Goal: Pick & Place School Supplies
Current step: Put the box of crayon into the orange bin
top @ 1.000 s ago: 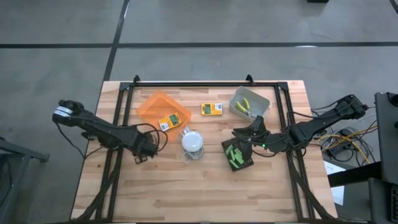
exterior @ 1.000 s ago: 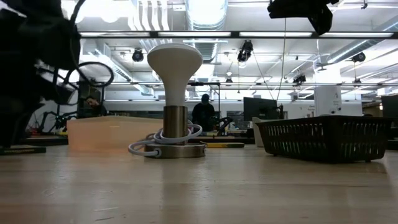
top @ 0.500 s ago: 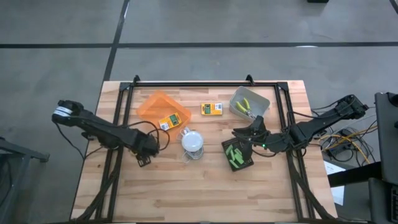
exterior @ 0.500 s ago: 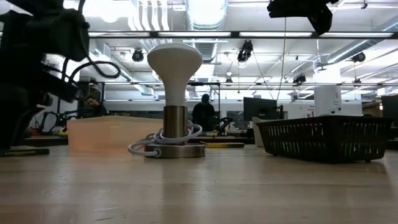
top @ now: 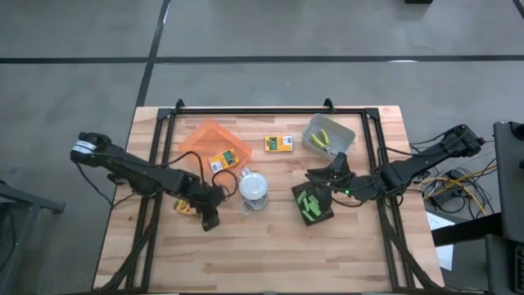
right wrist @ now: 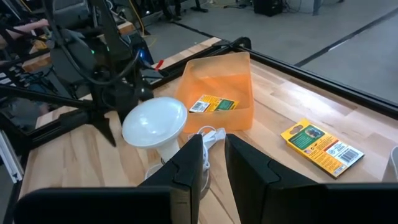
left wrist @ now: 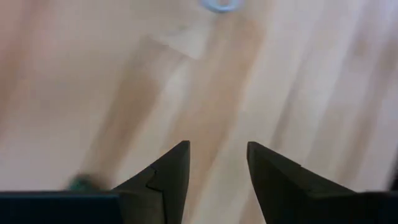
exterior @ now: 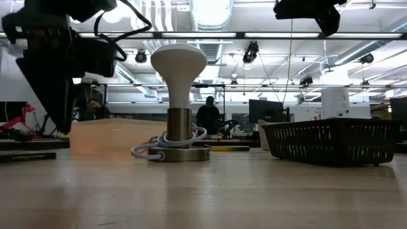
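High view showed the left hand [top: 208,220] hovering over bare wood on the bench [top: 270,254], just left of the white domed lamp [top: 254,186], with its fingers [left wrist: 171,171] spread apart and nothing between them. A small yellow item [top: 182,206], too small to identify with confidence, lay on the bench beside that arm. The right hand [top: 315,175] waited above the black tray [top: 313,204], which held bright green pieces [top: 309,202]; its fingers [right wrist: 193,162] stood a narrow gap apart and empty. One yellow-and-green printed box [top: 223,160] rested inside the orange tray [top: 201,139], and a second box [top: 278,143] lay flat on the bench between the orange tray and the grey tray [top: 337,129]. Yellow-green handled tools [top: 325,141] sat in the grey tray.
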`<state>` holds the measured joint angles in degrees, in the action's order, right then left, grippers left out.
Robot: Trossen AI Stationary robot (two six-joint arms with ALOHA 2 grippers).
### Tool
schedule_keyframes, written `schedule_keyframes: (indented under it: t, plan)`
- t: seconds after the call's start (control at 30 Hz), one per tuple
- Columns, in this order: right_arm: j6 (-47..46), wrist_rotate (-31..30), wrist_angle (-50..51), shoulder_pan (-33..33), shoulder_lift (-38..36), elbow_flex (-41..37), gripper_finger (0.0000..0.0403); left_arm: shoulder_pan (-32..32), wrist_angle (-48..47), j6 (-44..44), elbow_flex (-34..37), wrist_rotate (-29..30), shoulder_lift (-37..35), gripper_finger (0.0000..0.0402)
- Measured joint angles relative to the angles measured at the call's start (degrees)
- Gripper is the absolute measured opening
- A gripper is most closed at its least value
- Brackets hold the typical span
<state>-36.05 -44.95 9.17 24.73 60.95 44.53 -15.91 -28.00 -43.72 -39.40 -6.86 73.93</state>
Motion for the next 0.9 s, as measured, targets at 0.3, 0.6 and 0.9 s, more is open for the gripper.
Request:
schedule_keyframes:
  t: [0.3,0.6,0.9]
  plan:
    - [0.0,0.0,0.0,0.0,0.0,-0.2,0.0068,0.0,-22.7,6.2,-4.0,8.4,0.0,0.0165]
    - [0.0,0.0,-0.1,0.0,0.0,-0.2,0.0068,0.0,-23.1,8.1,2.6,6.8,0.0,0.0165]
    - [0.0,0.0,-0.1,0.0,0.0,-0.2,0.0068,0.0,-19.1,4.7,6.0,3.4,-0.2,0.0165]
